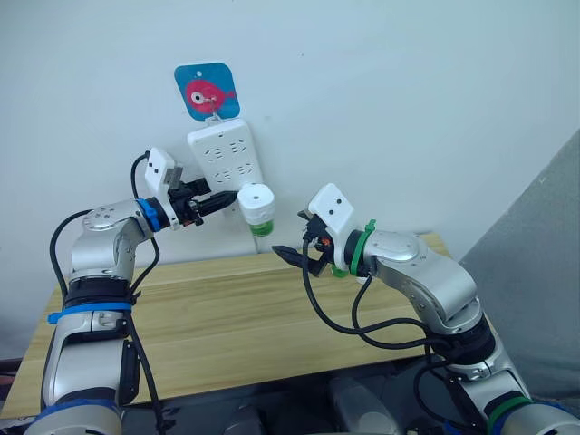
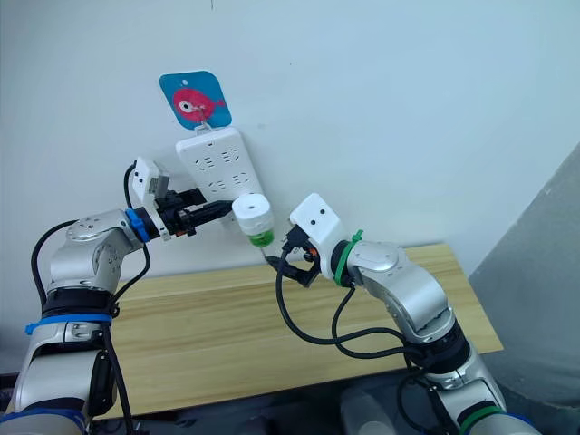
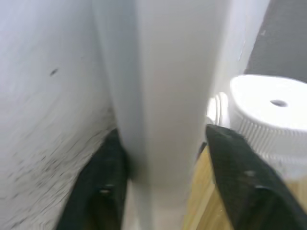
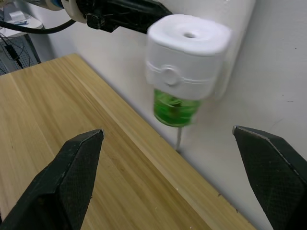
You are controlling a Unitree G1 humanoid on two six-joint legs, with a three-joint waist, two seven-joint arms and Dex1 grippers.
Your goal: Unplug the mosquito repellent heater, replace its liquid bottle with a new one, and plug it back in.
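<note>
My left gripper clamps the power strip; right gripper spread wide, risks missing the heater.

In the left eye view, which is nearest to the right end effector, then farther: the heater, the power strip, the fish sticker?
1. The heater, up and to the left of the right end effector.
2. The power strip, higher on the wall.
3. The fish sticker, topmost.
</note>
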